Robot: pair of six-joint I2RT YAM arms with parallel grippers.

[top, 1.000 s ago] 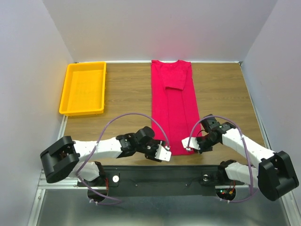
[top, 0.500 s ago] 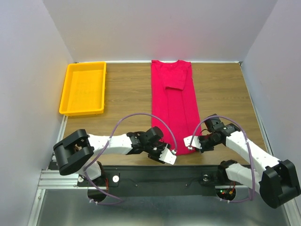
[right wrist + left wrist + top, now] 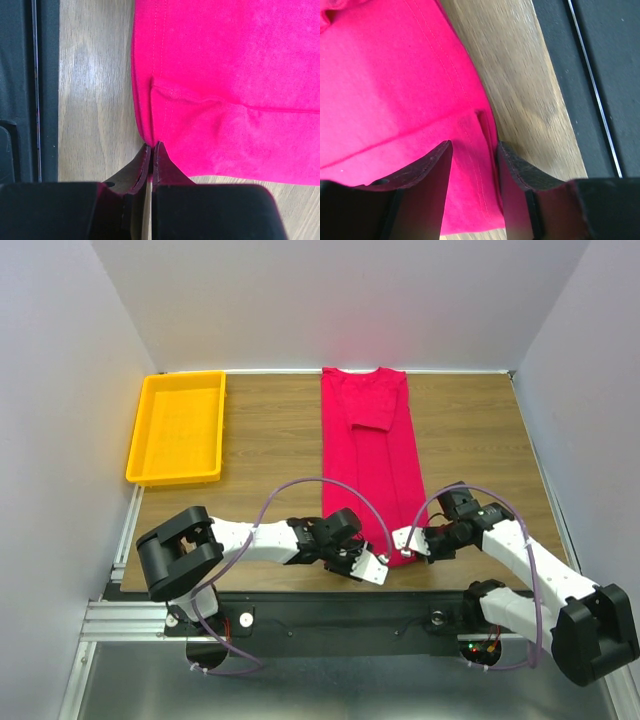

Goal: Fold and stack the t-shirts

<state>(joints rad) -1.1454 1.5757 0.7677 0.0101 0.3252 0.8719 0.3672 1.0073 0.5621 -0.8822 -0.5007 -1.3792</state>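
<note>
Where the top camera looks down, the red t-shirt (image 3: 370, 470) lies flat as a long narrow strip with a sleeve folded over it. It runs from the far edge of the worktop (image 3: 270, 450) to the near edge, well apart from the yellow tray (image 3: 172, 478) at the far left. The left fingers (image 3: 375, 573) and right fingers (image 3: 403, 540) sit at its near hem. In the left wrist view, the left fingers (image 3: 427, 185) stand apart, straddling the hem corner, with the cloth (image 3: 385, 85) flat between them. In the right wrist view, the right fingers (image 3: 167, 172) are pressed together, tips touching the hem edge (image 3: 235, 75); whether cloth is pinched cannot be told.
</note>
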